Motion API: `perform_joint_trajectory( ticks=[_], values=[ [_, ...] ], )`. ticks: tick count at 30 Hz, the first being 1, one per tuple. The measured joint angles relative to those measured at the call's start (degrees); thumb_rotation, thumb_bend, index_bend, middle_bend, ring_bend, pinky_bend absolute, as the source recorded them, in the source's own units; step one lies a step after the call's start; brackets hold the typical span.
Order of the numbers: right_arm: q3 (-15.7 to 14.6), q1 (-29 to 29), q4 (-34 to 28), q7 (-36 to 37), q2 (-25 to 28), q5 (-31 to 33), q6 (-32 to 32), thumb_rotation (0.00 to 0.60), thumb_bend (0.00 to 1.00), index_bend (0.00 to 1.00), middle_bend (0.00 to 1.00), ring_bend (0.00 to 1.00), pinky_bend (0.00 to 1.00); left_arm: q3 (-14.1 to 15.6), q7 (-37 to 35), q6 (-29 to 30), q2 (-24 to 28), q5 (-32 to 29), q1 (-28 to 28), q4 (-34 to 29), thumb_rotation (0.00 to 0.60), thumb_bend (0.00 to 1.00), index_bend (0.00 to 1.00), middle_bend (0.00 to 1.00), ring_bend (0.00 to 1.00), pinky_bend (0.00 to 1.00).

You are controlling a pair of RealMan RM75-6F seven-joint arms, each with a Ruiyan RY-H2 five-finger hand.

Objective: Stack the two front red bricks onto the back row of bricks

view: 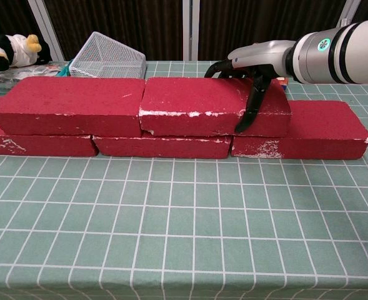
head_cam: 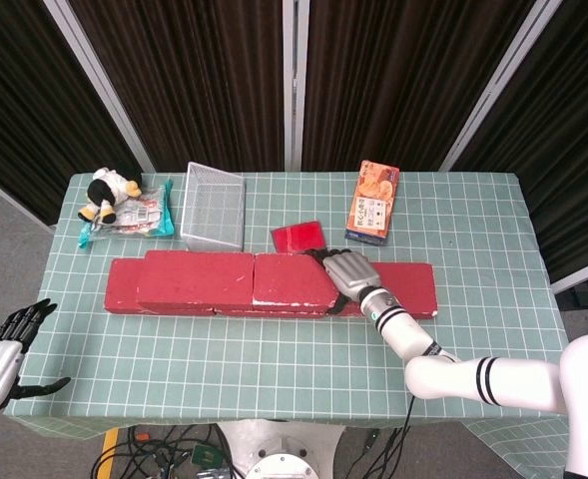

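Bricks: two red ones sit on top of a bottom row of three. Upper right brick [view: 199,105] spans the joint between bottom middle brick [view: 162,145] and bottom right brick [view: 308,134]. Upper left brick [view: 71,105] butts against the upper right brick's left end and rests on the bottom left brick [view: 34,144] and the middle one.

Around the upper right brick: red flat box [head_cam: 298,238] lies just behind it, apart from the stack. Orange snack box [head_cam: 373,202] sits behind and to its right. Wire mesh basket [head_cam: 214,207], tipped, stands behind and to its left. Further left of that, plush toy [head_cam: 109,192] beside a clear packet [head_cam: 139,215]. None of these touches the bricks.

Surface [head_cam: 274,349] is covered in a green mat with a white grid; in front of the upper right brick it's bare mat. Dark curtain panels with pale frames behind.

Right hand [view: 252,65] is draped over the right end of the upper right brick: palm above the top face, dark fingers [view: 253,103] curled down over the front face and back edge, gripping it. Left hand [head_cam: 4,354] hangs off the surface's front left corner, far from the brick, fingers spread, holding nothing.
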Motion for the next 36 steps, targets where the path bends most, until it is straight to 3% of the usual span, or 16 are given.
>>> perform_joint_trajectory(
  ticks=[24, 29, 32, 36],
  values=[
    [-0.64, 1.48, 0.28, -0.88, -0.77, 2.22, -0.11, 0.6, 0.06, 0.05, 0.18, 0.14, 0.16, 0.23, -0.56, -0.51, 0.12, -0.22, 0.11, 0.14, 0.6, 0.04, 0.04, 0.0, 0.0, 0.0],
    [-1.12, 1.84, 0.24, -1.13, -0.56, 2.67, -0.88, 0.6, 0.02, 0.0, 0.07, 0.01, 0.08, 0.28, -0.59, -0.55, 0.14, -0.22, 0.16, 0.18, 0.6, 0.04, 0.04, 0.0, 0.0, 0.0],
    [-1.02, 1.84, 0.22, -0.76, -0.47, 2.48, -0.97, 0.6, 0.0, 0.0, 0.01, 0.0, 0.0, 0.24, -0.62, -0.47, 0.16, -0.23, 0.18, 0.15, 0.6, 0.04, 0.03, 0.0, 0.0, 0.0],
    [-0.68, 1.46, 0.11, 0.05, -0.47, 1.21, -0.66, 0.6, 0.0, 0.0, 0.0, 0.0, 0.0, 0.22, -0.71, -0.5, 0.18, -0.21, 0.16, 0.1, 0.6, 0.04, 0.03, 0.0, 0.0, 0.0]
  ],
)
